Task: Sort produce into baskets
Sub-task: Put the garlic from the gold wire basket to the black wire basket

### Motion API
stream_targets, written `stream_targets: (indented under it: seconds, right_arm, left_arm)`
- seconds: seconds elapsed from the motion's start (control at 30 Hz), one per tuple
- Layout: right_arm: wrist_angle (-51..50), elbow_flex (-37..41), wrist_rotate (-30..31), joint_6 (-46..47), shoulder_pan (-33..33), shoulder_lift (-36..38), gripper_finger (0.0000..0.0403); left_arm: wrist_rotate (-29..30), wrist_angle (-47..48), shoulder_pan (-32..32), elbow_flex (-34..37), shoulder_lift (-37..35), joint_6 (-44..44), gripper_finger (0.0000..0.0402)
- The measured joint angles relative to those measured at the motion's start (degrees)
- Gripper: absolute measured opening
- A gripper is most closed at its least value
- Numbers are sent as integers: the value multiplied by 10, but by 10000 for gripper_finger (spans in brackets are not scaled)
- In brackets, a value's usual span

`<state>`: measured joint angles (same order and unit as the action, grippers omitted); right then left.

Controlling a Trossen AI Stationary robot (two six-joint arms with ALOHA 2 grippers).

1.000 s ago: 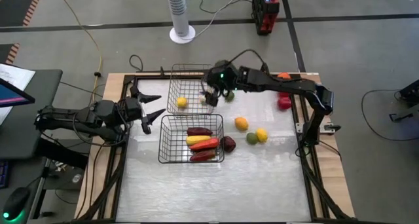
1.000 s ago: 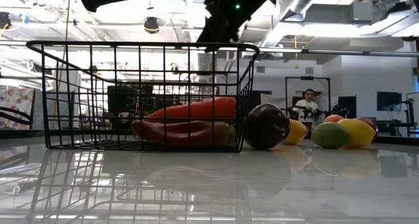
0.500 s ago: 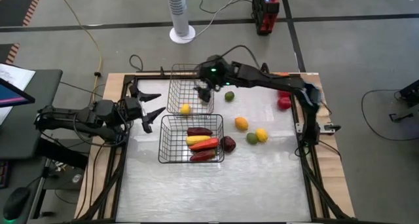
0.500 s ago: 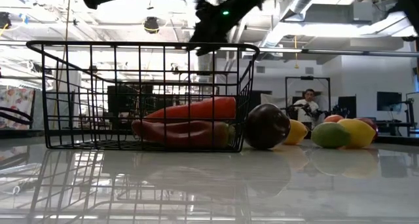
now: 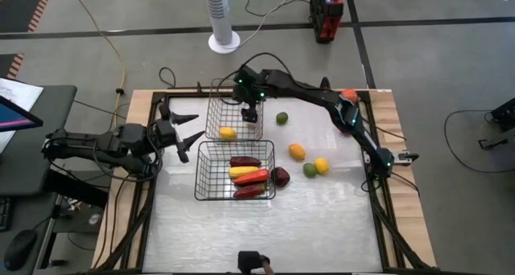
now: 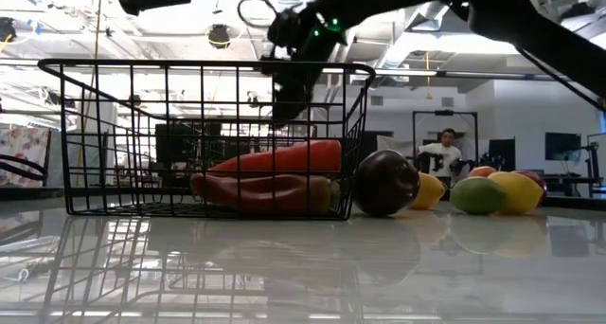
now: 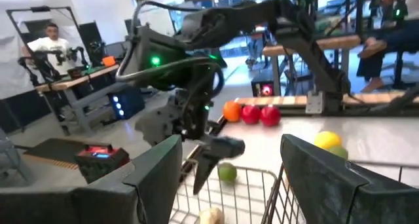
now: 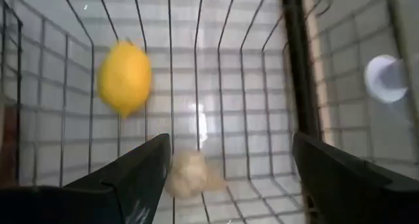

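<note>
High view: I see my right end effector (image 5: 250, 114) open above the silvery basket (image 5: 216, 106), yellow lemon (image 5: 228, 133) inside.

right gripper (image 5: 250, 114) | moved left, now over silvery basket (image 5: 216, 118)

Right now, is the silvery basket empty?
No. The silvery basket holds a yellow fruit and a pale piece.

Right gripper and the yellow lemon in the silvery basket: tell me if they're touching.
Apart. In the right wrist view the lemon lies on the silvery basket's floor, with bare mesh between it and the open right gripper and the pale piece showing below, between the fingers.
</note>
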<state>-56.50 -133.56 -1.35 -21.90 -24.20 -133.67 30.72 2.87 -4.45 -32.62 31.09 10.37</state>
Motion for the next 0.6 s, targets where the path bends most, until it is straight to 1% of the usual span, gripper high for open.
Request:
stream_targets:
  seconds: [0.13, 0.4, 0.6]
  right_arm:
    - [-14, 1, -1, 6, -10, -15, 340]
    - [-32, 0, -1, -28, 14, -50, 333]
    - [-46, 1, 36, -53, 34, -77, 332]
  left_arm:
    - [12, 20, 0, 0, 0, -1, 249]
    - [17, 35, 0, 0, 0, -15, 249]
    - [16, 54, 0, 0, 0, -31, 249]
